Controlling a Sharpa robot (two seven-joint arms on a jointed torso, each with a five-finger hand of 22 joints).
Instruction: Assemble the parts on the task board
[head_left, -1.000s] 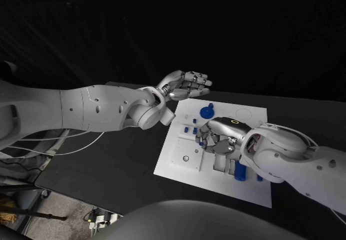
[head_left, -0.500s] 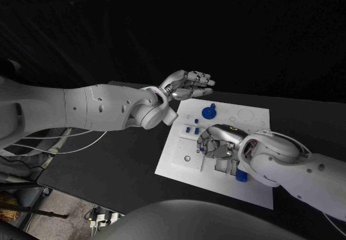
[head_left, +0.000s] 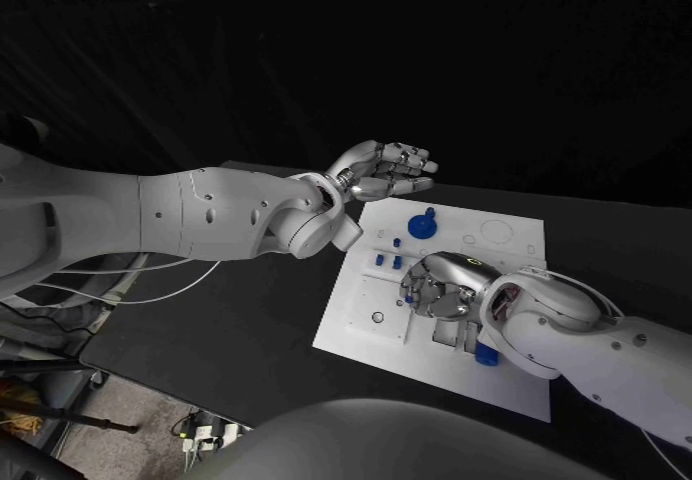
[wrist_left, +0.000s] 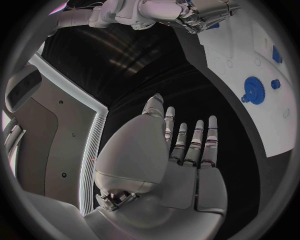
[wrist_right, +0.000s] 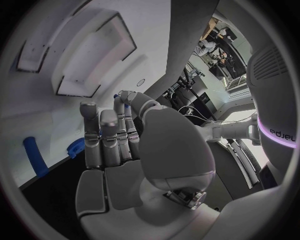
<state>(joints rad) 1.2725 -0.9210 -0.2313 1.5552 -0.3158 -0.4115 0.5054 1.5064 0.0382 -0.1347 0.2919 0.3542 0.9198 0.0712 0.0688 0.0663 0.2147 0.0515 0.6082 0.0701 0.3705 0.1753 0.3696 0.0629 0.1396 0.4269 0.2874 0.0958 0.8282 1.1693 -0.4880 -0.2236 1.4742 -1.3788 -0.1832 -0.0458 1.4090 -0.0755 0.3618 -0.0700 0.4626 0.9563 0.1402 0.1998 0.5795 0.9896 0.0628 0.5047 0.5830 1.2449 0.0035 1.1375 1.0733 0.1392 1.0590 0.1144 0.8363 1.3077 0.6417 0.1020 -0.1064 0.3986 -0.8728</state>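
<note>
The white task board (head_left: 353, 325) lies in the middle of the black table. A blue gear (head_left: 421, 222) stands near its far edge, and small blue pegs (head_left: 379, 260) stand at its left side. My right hand (head_left: 444, 285) hovers low over the board's middle, fingers pointing down at small blue parts (head_left: 413, 294); I cannot tell if it holds one. A blue cylinder (head_left: 485, 352) lies beside its wrist. My left hand (head_left: 382, 170) hangs above the board's far left corner, and the left wrist view shows the left hand (wrist_left: 181, 165) holding nothing, fingers extended. The right wrist view shows the right hand (wrist_right: 119, 150) over the board (wrist_right: 94, 55).
Recessed slots (wrist_right: 87, 60) mark the board ahead of the right fingers, and the blue cylinder (wrist_right: 34, 156) and a toothed blue piece (wrist_right: 76, 148) lie beside them. The left wrist view has the gear (wrist_left: 252, 89) on the board (wrist_left: 250, 50). Black table surrounds the board.
My right hand has crept a little nearer along the board and now covers more of the blue cylinder. The left hand has barely moved. The camera shifted slightly.
</note>
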